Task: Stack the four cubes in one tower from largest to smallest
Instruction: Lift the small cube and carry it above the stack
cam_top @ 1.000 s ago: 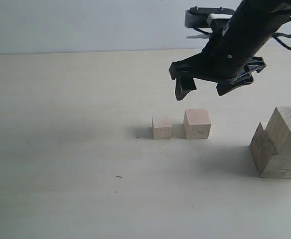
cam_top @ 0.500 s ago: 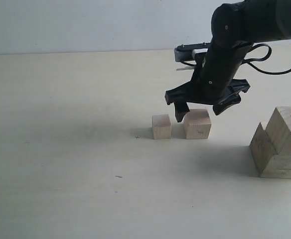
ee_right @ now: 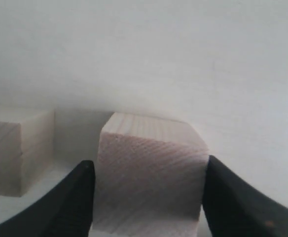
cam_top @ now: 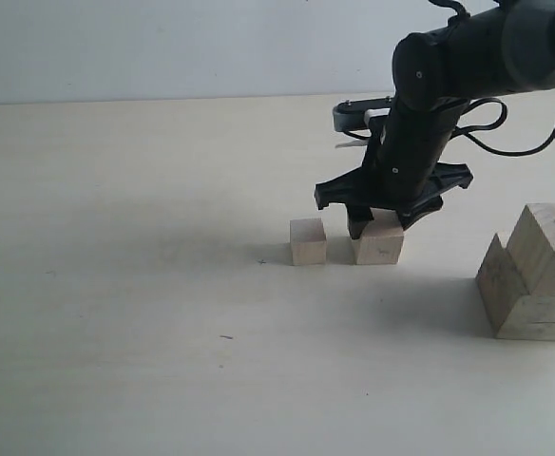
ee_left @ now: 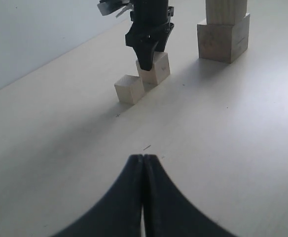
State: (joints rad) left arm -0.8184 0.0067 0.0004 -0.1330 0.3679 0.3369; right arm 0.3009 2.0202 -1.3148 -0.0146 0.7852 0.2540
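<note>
1. While the right gripper (cam_top: 379, 225) stands low in the right-centre of the exterior view, its jaws point straight down and straddle the third cube (cam_top: 377, 247), which rests on the pale table (cam_top: 144, 247).
2. From the right wrist camera we see its two black fingers (ee_right: 77, 197) flanking that cube, one at each side face. They look to be against the wood, yet we cannot tell whether they are truly clamped on it or only lie alongside.
3. We find the smallest cube (cam_top: 308, 241) just beside the third cube, on its left in the exterior view, with a narrow gap between the two. Nothing touches it.
4. At the right edge of the exterior view the largest cube (cam_top: 539, 318) sits on the table with the second cube (cam_top: 548, 242) on top of it. The upper one is turned a little against the lower, and the frame edge cuts both off.
5. We place that two-cube pile well apart from the two small cubes, lower and further right in the frame.
6. In its own wrist camera the left gripper (ee_left: 143, 197) shows dark fingers pressed together tip to tip, with nothing held between them. Beyond them we see the two small cubes, the right arm and the pile.
</note>
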